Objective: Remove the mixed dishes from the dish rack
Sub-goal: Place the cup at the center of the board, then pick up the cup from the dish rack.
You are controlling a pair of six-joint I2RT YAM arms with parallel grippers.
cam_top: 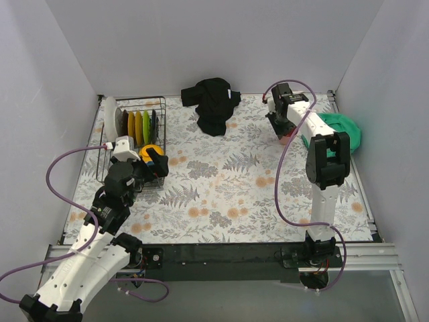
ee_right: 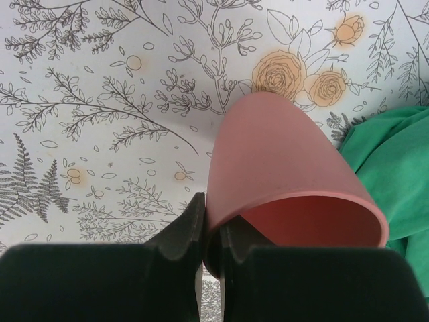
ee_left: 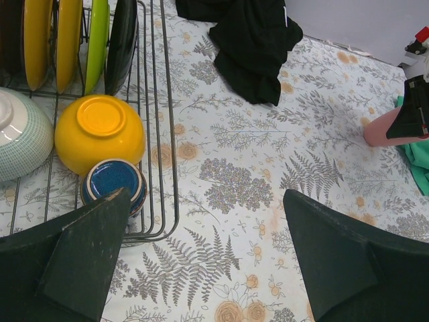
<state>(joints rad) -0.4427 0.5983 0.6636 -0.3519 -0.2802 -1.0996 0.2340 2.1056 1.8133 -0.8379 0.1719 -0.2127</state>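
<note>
Surface: table (cam_top: 221,194) covered in a pale floral print, enclosed by plain light walls. Dish rack (cam_top: 131,176) of black wire: upper left of the top view, set on the table. Contents, upright in the dividers, left to right in the left wrist view: two yellow plates (ee_left: 59,37), one green plate (ee_left: 98,37), one black plate (ee_left: 122,37). Contents, on the rack floor below the plates: orange bowl (ee_left: 99,131), upside down; dark blue mug (ee_left: 112,181), just beside the bowl and lower in the frame; white bowl (ee_left: 20,137) with fine green pattern, at the left edge. Pink cup (ee_right: 281,174): outside the rack, upper right of the top view, just beside the green cloth (ee_right: 395,168); contact with the table cannot be told. Right gripper (ee_right: 213,228): fingers pressed on the cup's wall at the rim, one outside and one inside the mouth. Left gripper (ee_left: 206,215): fingers spread wide, holding nothing, over the rack's right edge near the mug. Black cloth (cam_top: 213,104): heaped at the top centre of the table, apart from rack and cup.
</note>
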